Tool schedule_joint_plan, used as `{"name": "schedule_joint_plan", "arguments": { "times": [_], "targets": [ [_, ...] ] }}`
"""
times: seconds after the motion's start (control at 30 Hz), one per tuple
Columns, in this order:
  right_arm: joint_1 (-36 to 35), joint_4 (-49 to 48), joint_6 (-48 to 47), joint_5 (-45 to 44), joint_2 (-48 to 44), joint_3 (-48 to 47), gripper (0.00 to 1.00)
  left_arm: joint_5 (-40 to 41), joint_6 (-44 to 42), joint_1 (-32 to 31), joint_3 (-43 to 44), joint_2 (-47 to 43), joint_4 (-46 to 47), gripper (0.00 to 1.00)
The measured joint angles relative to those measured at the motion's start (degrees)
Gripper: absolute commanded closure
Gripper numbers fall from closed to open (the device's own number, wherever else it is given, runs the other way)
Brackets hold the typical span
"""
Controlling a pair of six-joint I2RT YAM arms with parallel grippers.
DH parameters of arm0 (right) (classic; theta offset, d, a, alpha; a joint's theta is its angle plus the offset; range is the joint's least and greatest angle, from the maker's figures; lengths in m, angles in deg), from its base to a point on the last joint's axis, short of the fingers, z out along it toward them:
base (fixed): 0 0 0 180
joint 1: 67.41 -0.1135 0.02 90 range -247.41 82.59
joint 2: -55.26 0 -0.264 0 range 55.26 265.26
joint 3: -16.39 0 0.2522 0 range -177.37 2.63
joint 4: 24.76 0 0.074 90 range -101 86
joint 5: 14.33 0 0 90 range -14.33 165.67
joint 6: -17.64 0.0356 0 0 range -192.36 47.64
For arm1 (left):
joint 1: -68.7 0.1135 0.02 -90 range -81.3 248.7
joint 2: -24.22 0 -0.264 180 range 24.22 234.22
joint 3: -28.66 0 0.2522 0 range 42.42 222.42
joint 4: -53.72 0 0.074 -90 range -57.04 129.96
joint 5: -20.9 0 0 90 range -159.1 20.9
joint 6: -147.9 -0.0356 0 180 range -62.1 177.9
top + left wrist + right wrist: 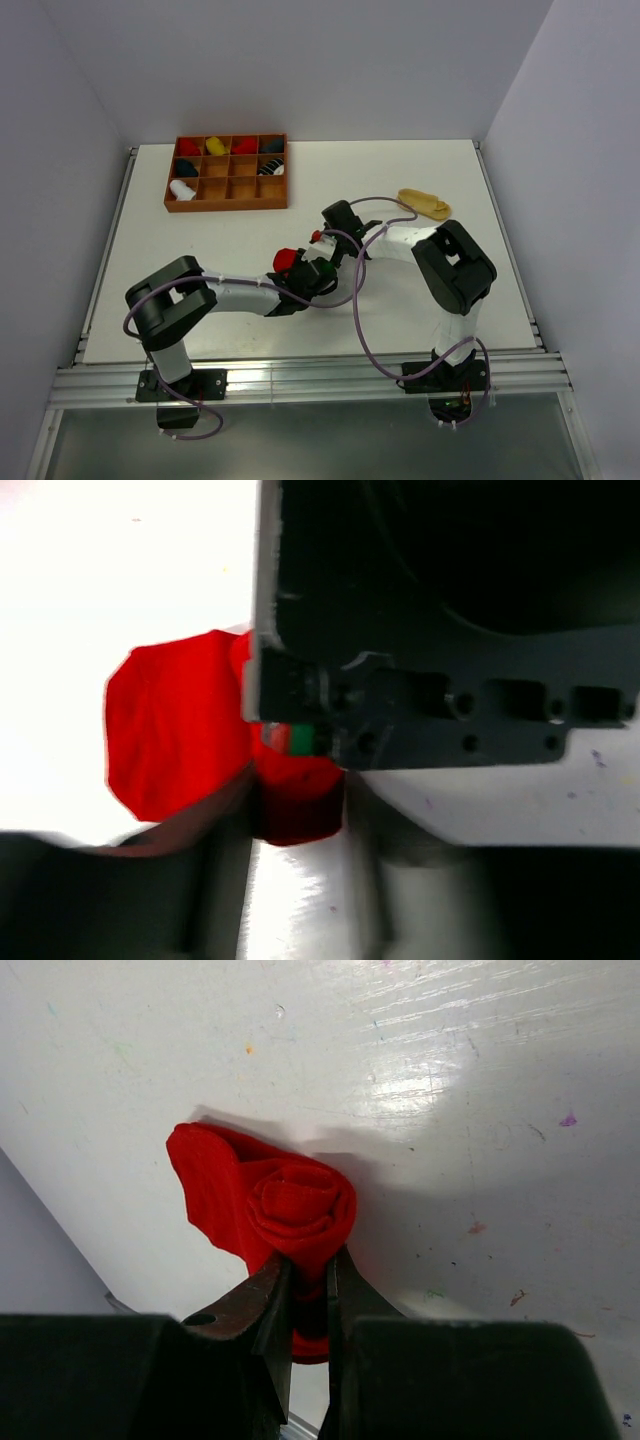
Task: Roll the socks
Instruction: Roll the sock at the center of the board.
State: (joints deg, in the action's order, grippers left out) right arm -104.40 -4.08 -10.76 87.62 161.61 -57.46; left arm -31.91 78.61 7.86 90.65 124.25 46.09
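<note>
Right gripper (305, 1272) fingers narrow, pinching coiled core of red sock (290, 1200), mid-table (400, 290). Left gripper (300, 268) beside loose flap; fingers partly open; whether closing, cannot tell. Best: hold core firm, wrap flap snug, avoid uncoiling.

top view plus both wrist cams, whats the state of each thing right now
red sock: rolled into a spiral, pinched at its lower edge
right fingers: shut on the red sock
left fingers: beside the red sock, partly open, grip unclear
tan sock: lying flat, unrolled
tray: some compartments filled, others empty
</note>
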Motion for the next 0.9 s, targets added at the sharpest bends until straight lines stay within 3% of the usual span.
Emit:
{"name": "schedule_joint_plan", "arguments": {
  "times": [0.1,0.17,0.3,0.47,0.6,0.9],
  "targets": [
    [0.31,-0.02,0.07,0.26,0.11,0.0,1.0,1.64,1.11,-0.17,1.42,1.22,-1.38,0.92],
    [0.74,-0.13,0.07,0.24,0.11,0.0,1.0,2.54,2.08,-0.33,2.58,2.16,-2.14,0.99],
    [0.98,-0.5,0.02,0.42,0.11,0.04,0.97,3.13,2.89,-0.44,3.23,2.62,-2.8,0.99],
    [0.96,-3.72,0.0,0.57,-0.33,1.92,0.64,-0.13,2.6,0.74,3.19,1.84,-3.37,0.99],
    [0.81,-8.2,0.26,0.57,-1.77,5.51,0.43,-9.51,3.17,4.66,2.23,-0.83,-3.56,0.99],
    [2.19,-18.51,2.43,-1.57,-8.41,15.58,0.34,-37.86,9.7,19.02,0.96,-3.04,-1.46,0.99]
  ]
}}
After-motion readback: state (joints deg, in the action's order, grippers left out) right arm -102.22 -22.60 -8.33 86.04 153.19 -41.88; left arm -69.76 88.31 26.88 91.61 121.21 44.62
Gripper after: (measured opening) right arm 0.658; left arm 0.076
